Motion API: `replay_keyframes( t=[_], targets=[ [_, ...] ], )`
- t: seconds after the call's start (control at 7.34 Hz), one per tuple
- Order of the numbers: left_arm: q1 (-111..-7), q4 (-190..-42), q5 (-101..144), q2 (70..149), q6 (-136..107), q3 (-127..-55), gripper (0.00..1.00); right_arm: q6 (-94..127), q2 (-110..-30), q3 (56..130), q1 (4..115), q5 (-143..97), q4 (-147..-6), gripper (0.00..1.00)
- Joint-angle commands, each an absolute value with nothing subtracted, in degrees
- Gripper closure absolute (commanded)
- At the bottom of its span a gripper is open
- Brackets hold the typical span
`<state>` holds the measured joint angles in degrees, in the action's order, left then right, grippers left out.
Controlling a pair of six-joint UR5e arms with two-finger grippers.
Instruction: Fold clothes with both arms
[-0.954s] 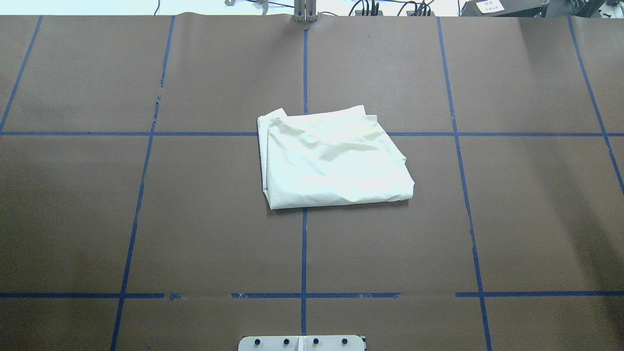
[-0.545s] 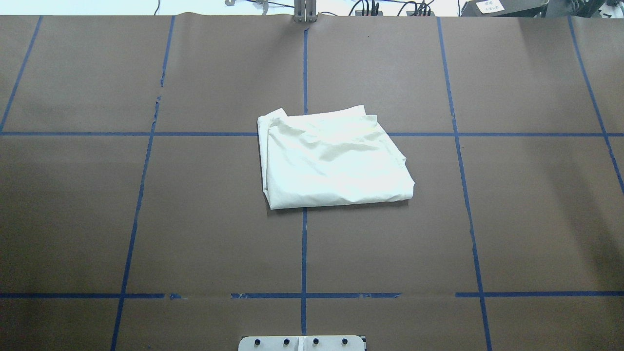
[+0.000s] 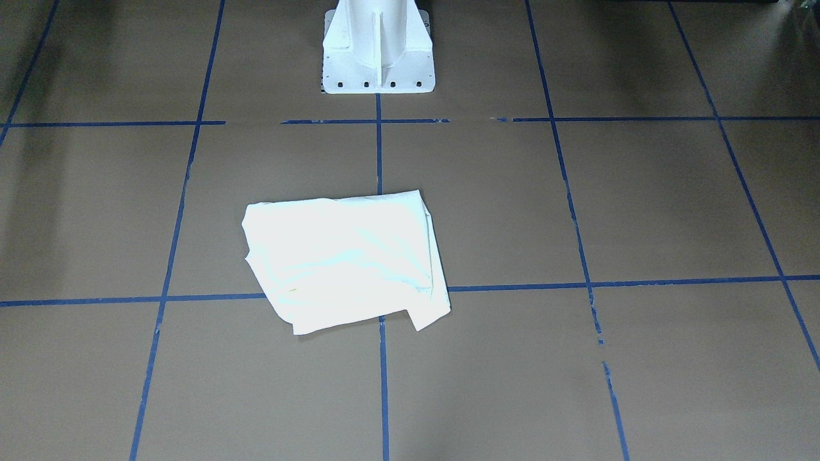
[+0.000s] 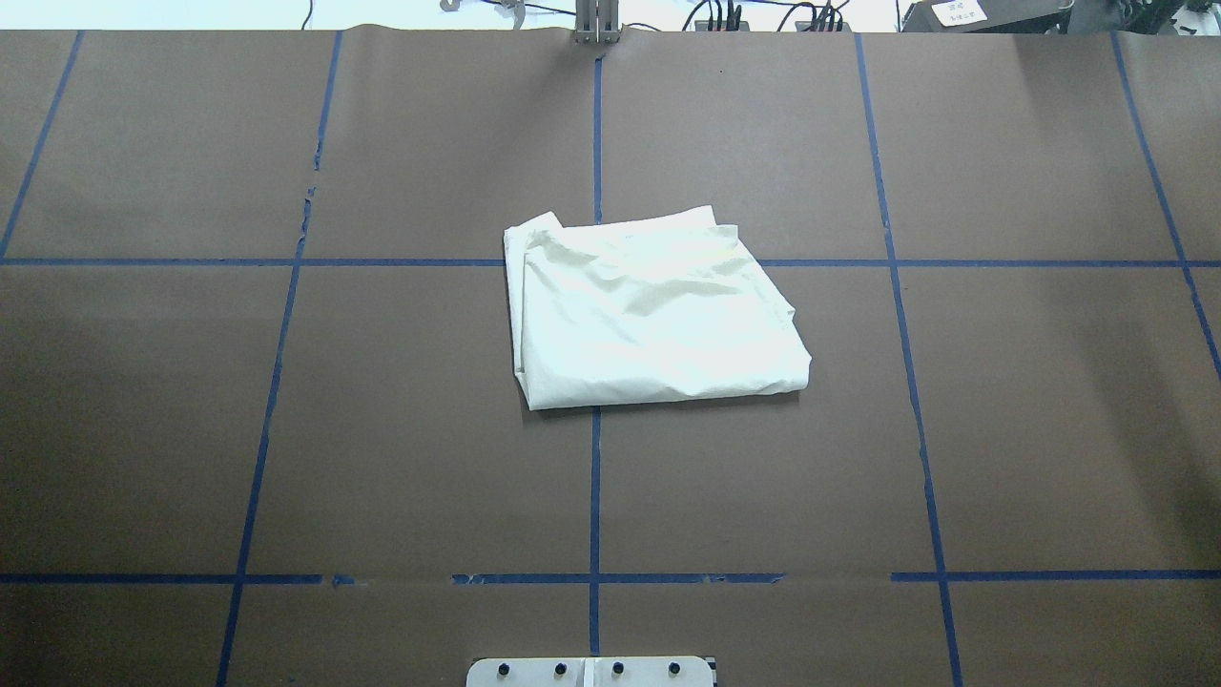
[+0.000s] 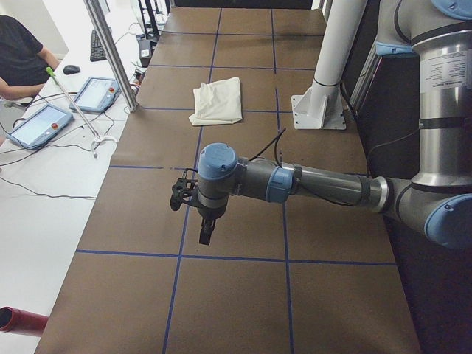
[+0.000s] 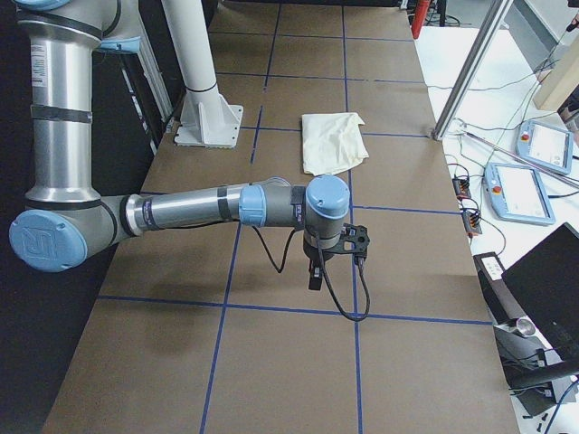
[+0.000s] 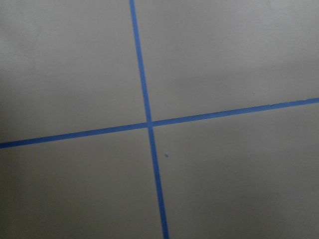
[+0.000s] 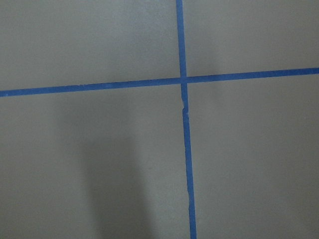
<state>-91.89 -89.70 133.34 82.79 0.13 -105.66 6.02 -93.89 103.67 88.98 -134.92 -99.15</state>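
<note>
The cream-white shirt [image 4: 649, 315] lies folded into a rough rectangle at the table's middle, with its print hidden. It also shows in the front view [image 3: 346, 256], the left side view [image 5: 218, 101] and the right side view [image 6: 333, 140]. No gripper touches it. My left gripper [image 5: 206, 234] hangs over bare table near the robot's left end, far from the shirt. My right gripper [image 6: 314, 276] hangs over bare table toward the right end. I cannot tell whether either is open or shut. Both wrist views show only brown table and blue tape.
The white pedestal base [image 3: 378, 57] stands at the robot's edge of the table. Blue tape lines [image 4: 595, 496] grid the brown surface. A metal post [image 5: 110, 51], control tablets [image 5: 99, 94] and a seated person [image 5: 22, 51] are beyond the far edge.
</note>
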Motion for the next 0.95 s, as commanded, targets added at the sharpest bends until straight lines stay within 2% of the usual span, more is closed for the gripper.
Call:
replay_keyframes(
  t=[0.0,0.82],
  targets=[
    [-91.8,-80.5,132.6,82.3,0.4,-107.3,0.0,6.0,-93.9,102.7,88.9,-135.0,-99.1,0.0],
    [-89.4,-80.9,132.1,83.0,0.5,-104.7,0.0,5.9,-93.8,103.3,88.9,-135.2,-99.1,0.0]
  ],
)
